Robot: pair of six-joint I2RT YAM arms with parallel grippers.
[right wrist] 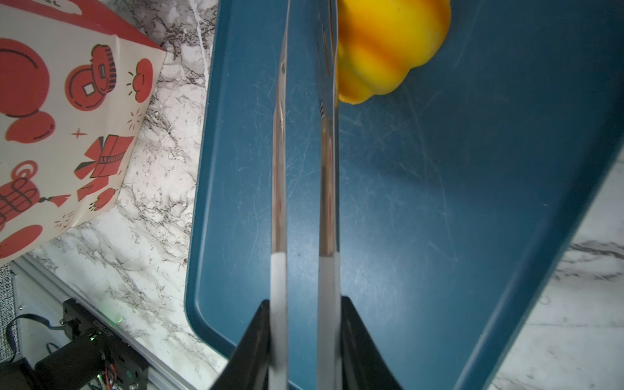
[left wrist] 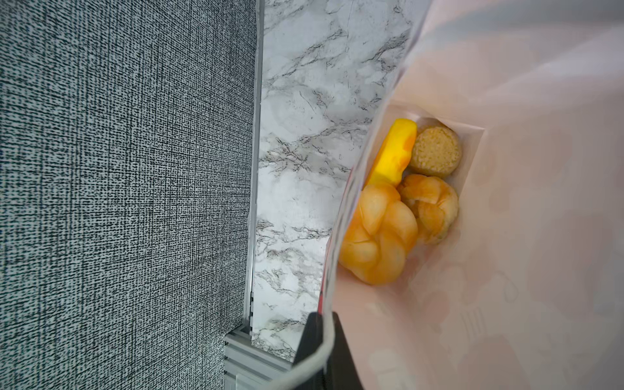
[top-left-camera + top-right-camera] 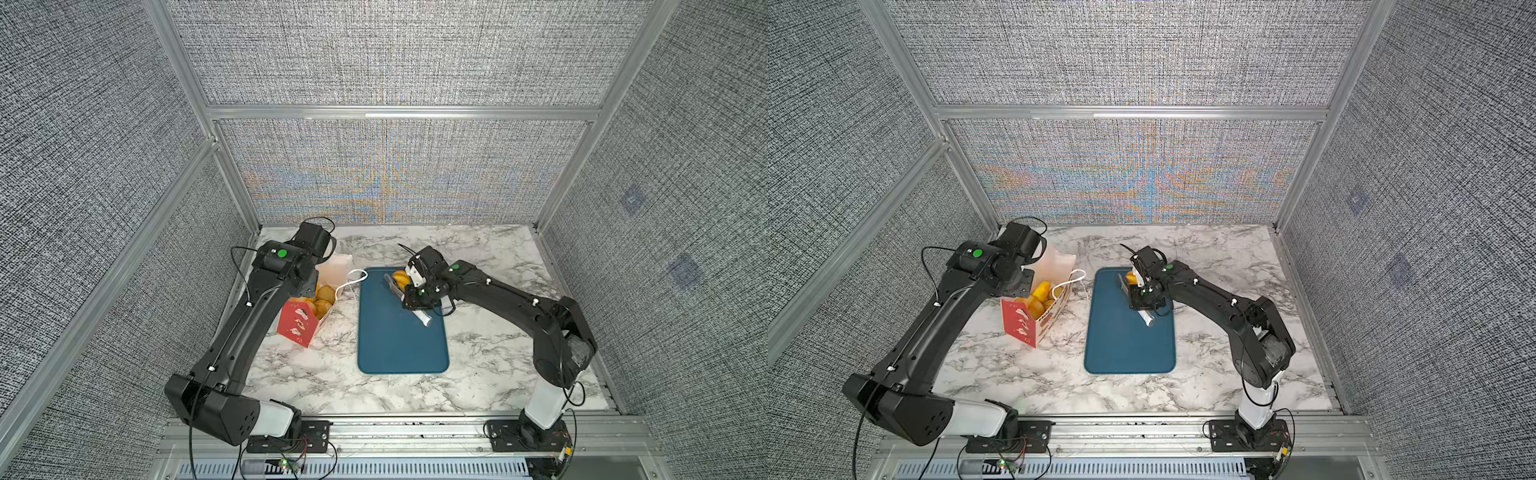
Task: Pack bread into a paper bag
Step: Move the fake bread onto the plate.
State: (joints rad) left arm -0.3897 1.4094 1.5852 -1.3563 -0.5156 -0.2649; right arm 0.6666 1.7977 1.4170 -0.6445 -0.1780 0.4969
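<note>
The paper bag [image 3: 297, 324] [image 3: 1021, 322] stands open at the left of the table, red sides and a printed white front [image 1: 67, 118]. Several golden bread pieces lie inside it: a knot roll [image 2: 378, 236], a second roll [image 2: 429, 209], a round bun [image 2: 435, 152] and a yellow ridged piece [image 2: 393, 152]. My left gripper [image 2: 320, 315] is shut on the paper bag's rim, with the white cord handle [image 2: 304, 368] crossing it. My right gripper [image 1: 305, 304], part open, holds metal tongs [image 1: 280, 152] [image 3: 395, 286]. One ridged bread [image 1: 388, 50] [image 3: 400, 276] lies on the tray just outside one tong arm.
A blue tray [image 3: 399, 345] [image 3: 1125, 345] lies mid-table on the marble top [image 3: 490, 353]. The bag's other cord handle [image 3: 353, 280] hangs toward the tray. Grey fabric walls with aluminium frames close in the left, back and right.
</note>
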